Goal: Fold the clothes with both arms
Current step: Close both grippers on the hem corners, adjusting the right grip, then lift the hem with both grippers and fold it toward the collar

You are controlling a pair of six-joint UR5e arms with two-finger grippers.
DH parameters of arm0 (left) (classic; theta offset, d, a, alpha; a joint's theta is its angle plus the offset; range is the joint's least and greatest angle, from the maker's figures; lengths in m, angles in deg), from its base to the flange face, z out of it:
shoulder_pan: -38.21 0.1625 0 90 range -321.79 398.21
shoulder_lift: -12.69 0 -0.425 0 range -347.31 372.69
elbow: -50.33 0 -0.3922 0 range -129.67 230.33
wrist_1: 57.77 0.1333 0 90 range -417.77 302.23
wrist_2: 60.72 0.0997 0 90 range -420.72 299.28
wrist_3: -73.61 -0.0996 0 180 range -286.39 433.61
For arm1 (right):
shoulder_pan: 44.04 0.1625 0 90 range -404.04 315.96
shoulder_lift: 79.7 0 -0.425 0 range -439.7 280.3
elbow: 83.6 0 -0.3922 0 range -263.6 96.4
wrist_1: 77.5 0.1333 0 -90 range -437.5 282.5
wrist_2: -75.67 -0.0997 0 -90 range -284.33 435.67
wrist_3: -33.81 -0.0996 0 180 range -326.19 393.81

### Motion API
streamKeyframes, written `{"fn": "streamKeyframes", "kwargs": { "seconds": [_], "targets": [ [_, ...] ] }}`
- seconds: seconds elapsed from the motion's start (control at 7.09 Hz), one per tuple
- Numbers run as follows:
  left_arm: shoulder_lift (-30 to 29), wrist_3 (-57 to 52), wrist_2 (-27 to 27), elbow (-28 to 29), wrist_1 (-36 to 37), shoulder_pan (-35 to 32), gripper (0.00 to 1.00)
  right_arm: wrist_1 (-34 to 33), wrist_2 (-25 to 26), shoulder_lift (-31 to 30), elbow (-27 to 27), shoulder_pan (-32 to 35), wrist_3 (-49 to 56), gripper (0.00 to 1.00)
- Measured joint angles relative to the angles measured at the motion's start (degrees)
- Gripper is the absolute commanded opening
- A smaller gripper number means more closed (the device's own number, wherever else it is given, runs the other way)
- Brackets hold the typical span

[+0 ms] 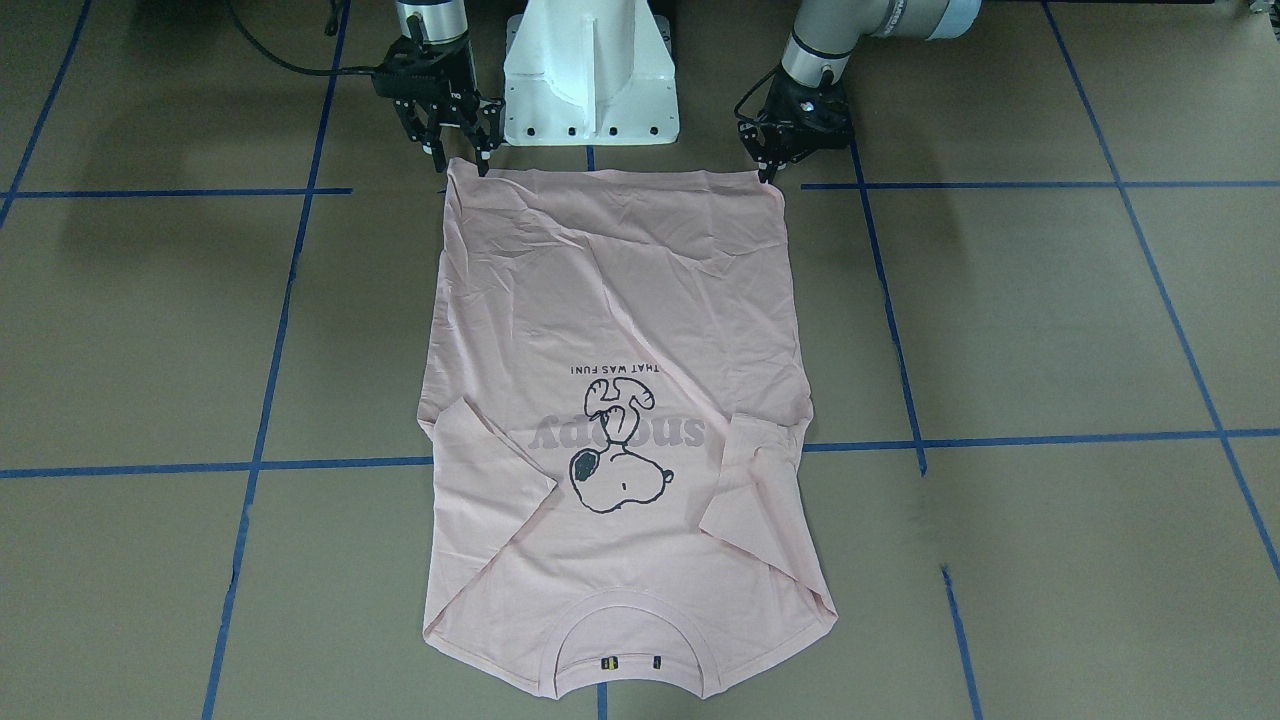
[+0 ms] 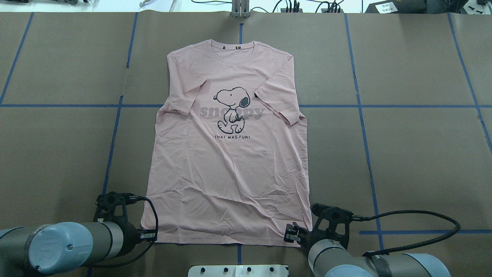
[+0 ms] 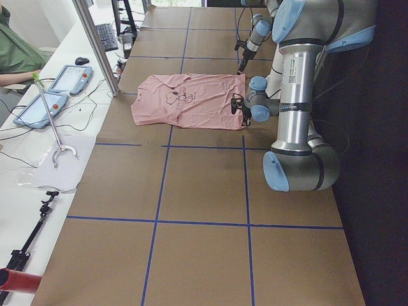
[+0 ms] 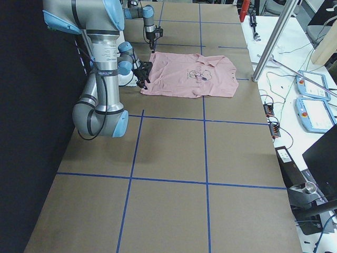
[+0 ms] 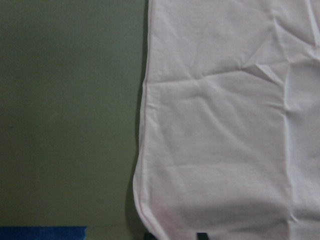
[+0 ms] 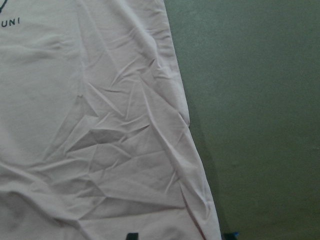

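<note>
1. The brown table (image 2: 403,154) runs out wide on every side of both sets of fingers, and blue tape lines (image 2: 361,115) cut it into big squares.
2. The pale pink T-shirt (image 2: 230,181) lies flat on the table, print side up. Its hem is the edge nearest the fingers and its collar is the far end from them. It's wrinkled, most of all in the lower half close to the right fingers.
3. The left arm (image 2: 57,246) and the right arm (image 2: 384,265) come in low, one at each hem corner. A black cable (image 2: 423,215) loops out from the right wrist, off to the outer side of the right fingers and clear of the cloth.
4. The white pedestal (image 1: 590,70) stands between the two sets of fingers, just behind the middle of the hem.
5. Both sleeves are folded in over the chest, well up the shirt from the fingers. The sleeve (image 2: 278,102) on the right fingers' side stops just short of the end of the grey lettering.
6. The cartoon dog (image 2: 230,109) sits mid-chest, far from both sets of fingers, and a line of small dark words runs just below it.
7. The right fingers (image 1: 483,150) are spread, with their tips down at their hem corner.
8. The left fingers (image 1: 769,165) sit at the other hem corner. In the left wrist view two dark tips show at the bottom edge, and they're shut, right at the cloth's corner.
</note>
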Motion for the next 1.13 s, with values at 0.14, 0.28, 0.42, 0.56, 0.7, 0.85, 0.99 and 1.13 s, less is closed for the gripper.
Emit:
{"fn": "streamKeyframes", "kwargs": {
  "seconds": [0.14, 0.28, 0.42, 0.56, 0.7, 0.85, 0.99, 1.13],
  "targets": [
    [0.0, 0.0, 0.0, 0.0, 0.0, 0.0, 0.0, 0.0, 0.2, -0.3, -0.1, -0.3, -0.2, 0.55],
    [-0.1, 0.0, 0.0, -0.1, 0.0, -0.1, 0.0, 0.0, 0.6, -0.7, -0.5, -0.9, -0.8, 0.55],
    [-0.1, 0.0, -0.1, -0.2, 0.0, -0.1, 0.0, 0.0, 1.1, -0.9, -1.1, -1.6, -1.8, 0.55],
    [-0.1, 0.0, -0.1, -0.4, 0.0, -0.2, 0.0, 0.0, 1.4, -1.1, -1.4, -2.2, -2.4, 0.46],
    [-0.1, 0.0, -0.1, -0.6, 0.0, -0.2, 0.0, -0.1, 1.5, -1.4, -1.6, -2.8, -2.6, 0.22],
    [0.0, 0.0, -0.1, -0.7, 0.0, -0.2, 0.0, -0.1, 1.6, -1.5, -1.8, -3.1, -3.0, 0.17],
    [0.0, 0.0, -0.1, -0.8, 0.0, -0.2, 0.0, -0.1, 1.6, -1.5, -2.1, -3.5, -3.5, 0.0],
    [0.0, 0.0, -0.1, -0.9, 0.0, -0.2, 0.0, -0.1, 1.6, -1.5, -2.4, -3.7, -3.7, 0.0]
  ]
}}
